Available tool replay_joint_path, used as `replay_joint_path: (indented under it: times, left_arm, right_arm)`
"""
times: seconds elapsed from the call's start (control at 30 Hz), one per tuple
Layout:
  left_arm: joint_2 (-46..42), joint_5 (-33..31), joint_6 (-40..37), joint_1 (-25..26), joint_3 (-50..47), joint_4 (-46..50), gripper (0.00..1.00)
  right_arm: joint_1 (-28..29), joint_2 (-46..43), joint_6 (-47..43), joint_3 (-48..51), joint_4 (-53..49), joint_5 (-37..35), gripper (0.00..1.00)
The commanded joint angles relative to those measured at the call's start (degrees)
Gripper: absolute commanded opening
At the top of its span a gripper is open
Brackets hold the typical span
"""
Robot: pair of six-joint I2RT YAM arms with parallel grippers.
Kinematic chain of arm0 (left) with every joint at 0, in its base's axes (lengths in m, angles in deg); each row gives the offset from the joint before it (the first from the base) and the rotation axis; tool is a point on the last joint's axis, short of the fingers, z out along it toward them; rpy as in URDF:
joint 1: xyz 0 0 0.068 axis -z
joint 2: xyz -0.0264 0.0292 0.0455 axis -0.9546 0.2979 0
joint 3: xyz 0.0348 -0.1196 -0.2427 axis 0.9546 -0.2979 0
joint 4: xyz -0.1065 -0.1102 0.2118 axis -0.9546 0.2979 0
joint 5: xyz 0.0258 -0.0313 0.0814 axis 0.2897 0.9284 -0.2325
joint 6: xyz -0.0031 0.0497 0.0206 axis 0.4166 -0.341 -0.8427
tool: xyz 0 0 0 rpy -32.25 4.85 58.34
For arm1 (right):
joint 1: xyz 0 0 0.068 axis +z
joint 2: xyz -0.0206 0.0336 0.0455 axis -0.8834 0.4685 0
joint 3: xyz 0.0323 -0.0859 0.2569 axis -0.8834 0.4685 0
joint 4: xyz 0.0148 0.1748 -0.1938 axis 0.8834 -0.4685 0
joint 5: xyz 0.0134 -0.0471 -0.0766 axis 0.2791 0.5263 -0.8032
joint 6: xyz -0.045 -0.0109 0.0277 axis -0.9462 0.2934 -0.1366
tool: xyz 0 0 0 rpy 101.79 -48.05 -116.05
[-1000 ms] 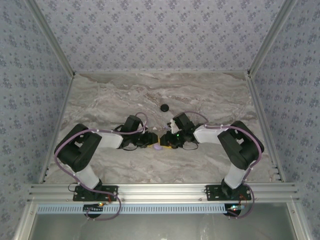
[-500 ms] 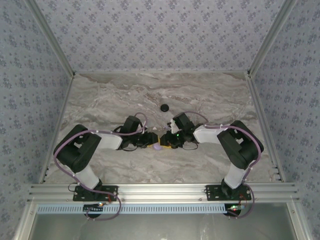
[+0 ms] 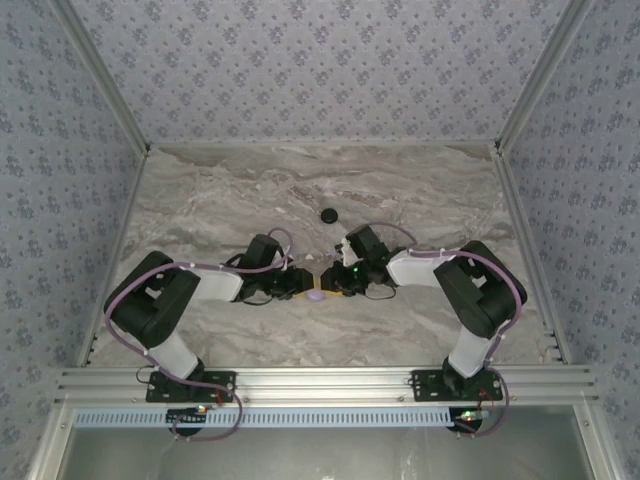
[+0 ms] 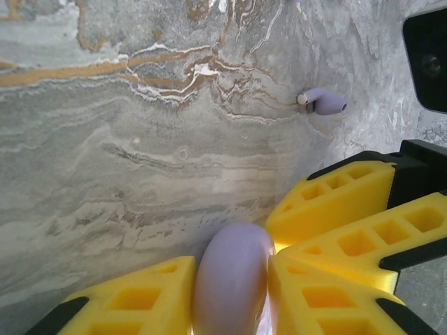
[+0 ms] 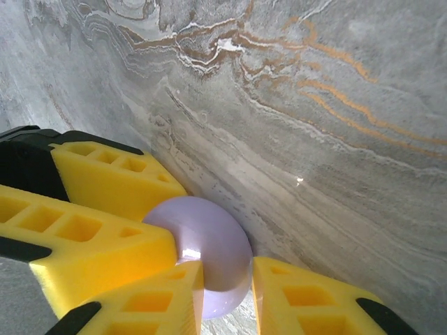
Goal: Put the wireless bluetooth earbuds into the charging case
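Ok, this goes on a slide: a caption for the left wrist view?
Left gripper clamps the lilac case, right gripper alongside; one lilac earbud lies apart on the marble table.

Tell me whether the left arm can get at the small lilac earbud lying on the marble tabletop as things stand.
Probably not yet: the left gripper is shut on the rounded lilac charging case, which the right gripper also grips. Bare marble tabletop lies between it and the small lilac earbud.
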Motion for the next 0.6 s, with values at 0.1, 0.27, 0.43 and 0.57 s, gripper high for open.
replay_joint_path:
  times: [0.1,0.27,0.43,0.57]
  left_arm:
    - [-0.4,1.8,-0.1,0.7,-0.9,3.0,0.28]
    - [-0.4,1.4,0.9,0.6,-0.9,0.9,0.25]
    - [-0.8,1.6,1.7,-0.3,-0.5,-1.4,0.24]
    - [-1.6,2.4,2.1,-1.9,0.1,-3.4,0.24]
  right_arm:
    - [-0.4,0.6,0.9,-0.2,0.1,-1.0,0.26]
    - [-1.0,-1.7,1.0,0.1,-0.1,-1.7,0.27]
    - [-3.1,-6.3,-0.3,1.0,-2.2,-2.3,0.29]
    - [-6.0,-10.7,-2.3,2.4,-3.9,-1.6,0.29]
